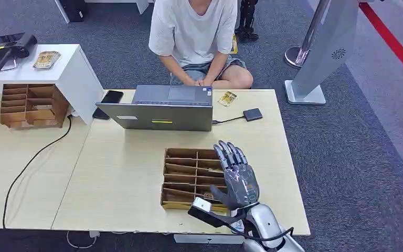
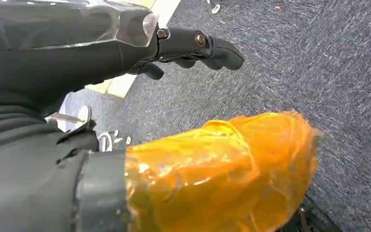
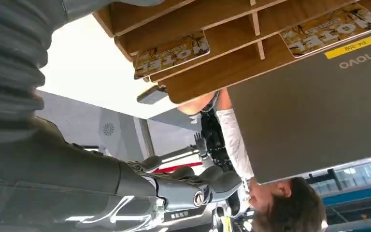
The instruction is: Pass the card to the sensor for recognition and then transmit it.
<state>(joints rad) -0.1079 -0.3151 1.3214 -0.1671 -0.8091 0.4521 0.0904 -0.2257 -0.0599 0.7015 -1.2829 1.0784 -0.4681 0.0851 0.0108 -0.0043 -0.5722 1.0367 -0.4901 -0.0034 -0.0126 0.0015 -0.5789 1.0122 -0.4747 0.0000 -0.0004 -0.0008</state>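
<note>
My right hand (image 1: 236,178) hovers over the right side of the wooden slotted rack (image 1: 186,178) on the table (image 1: 120,184), fingers straight and apart, holding nothing. From my right wrist I see cards lying in the rack's slots: one card (image 3: 171,54) is golden-brown with "HOTEL" lettering, its picture too blurred to read. My left hand (image 2: 193,46) hangs over grey carpet, fingers seemingly stretched out, though I cannot tell for sure. A laptop (image 1: 160,113) stands beyond the rack.
</note>
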